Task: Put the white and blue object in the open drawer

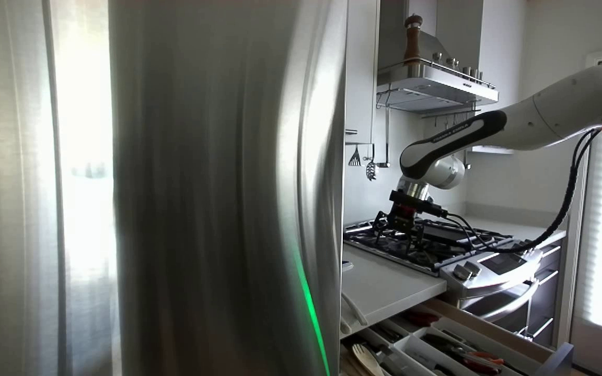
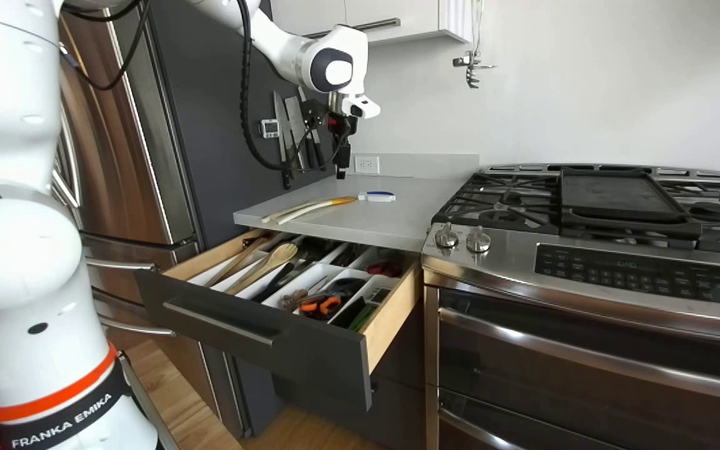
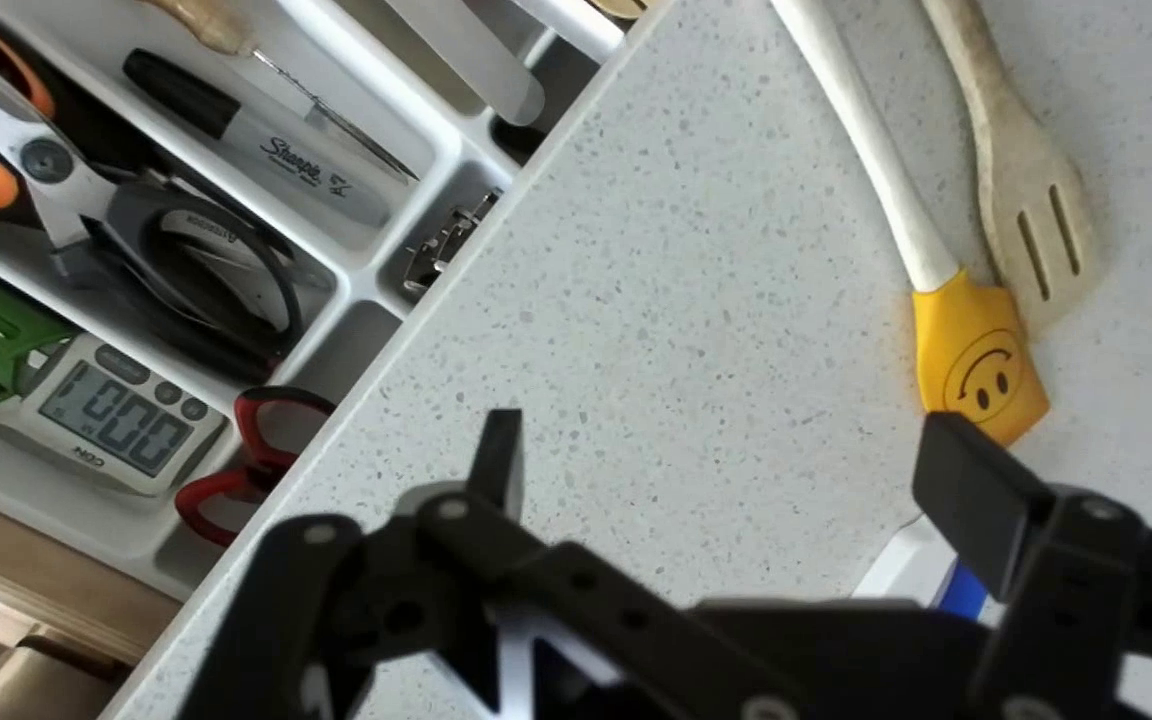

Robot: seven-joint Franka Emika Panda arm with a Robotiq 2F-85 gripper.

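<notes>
The white and blue object [image 2: 377,196] lies on the light counter [image 2: 410,219] in an exterior view. In the wrist view one end of the white and blue object [image 3: 904,562] shows at the lower right, the rest hidden behind my gripper. My gripper [image 3: 724,460] is open, with nothing between its fingers, and is above the counter. In both exterior views the gripper [image 1: 397,241] [image 2: 341,167] is raised. The open drawer [image 2: 254,325] is below the counter's front edge, with a white divided tray inside; it also shows in an exterior view [image 1: 494,329] and the wrist view [image 3: 46,575].
A yellow-headed spatula [image 3: 976,350] and a wooden slotted spatula [image 3: 1031,190] lie on the counter beside the object. A stove [image 2: 585,250] stands beside the drawer. Knives [image 2: 294,125] hang on the dark side panel. A fridge [image 1: 201,183] blocks much of an exterior view.
</notes>
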